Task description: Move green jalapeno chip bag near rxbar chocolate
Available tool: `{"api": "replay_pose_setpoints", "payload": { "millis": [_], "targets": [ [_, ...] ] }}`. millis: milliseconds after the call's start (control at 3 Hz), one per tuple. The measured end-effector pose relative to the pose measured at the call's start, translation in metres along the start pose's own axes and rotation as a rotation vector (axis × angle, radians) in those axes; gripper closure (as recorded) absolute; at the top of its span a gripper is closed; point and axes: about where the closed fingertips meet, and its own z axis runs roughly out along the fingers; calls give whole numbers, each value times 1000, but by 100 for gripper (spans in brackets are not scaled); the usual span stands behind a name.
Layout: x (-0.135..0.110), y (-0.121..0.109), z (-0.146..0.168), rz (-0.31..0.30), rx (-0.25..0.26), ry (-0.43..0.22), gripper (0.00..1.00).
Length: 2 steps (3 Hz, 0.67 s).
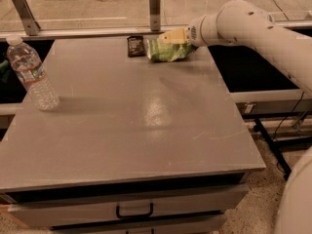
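The green jalapeno chip bag (169,52) lies on the grey table (126,130) at its far edge. The rxbar chocolate (135,46), a small dark flat bar, lies just left of the bag with a narrow gap between them. My gripper (171,36) is at the top of the bag, touching its upper edge. The white arm reaches in from the right.
A clear water bottle (33,74) stands upright at the table's left edge. A metal rail with posts (154,4) runs behind the table. A drawer with a dark handle (134,211) is under the front edge. Cables lie on the floor at the right.
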Motion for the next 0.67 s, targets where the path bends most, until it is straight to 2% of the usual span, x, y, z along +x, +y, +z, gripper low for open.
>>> {"api": "replay_pose_setpoints", "payload": {
  "millis": [333, 667],
  "targets": [
    [-6, 1, -31, -43, 2, -56, 0],
    [-12, -1, -71, -61, -55, -106, 0]
  ]
}}
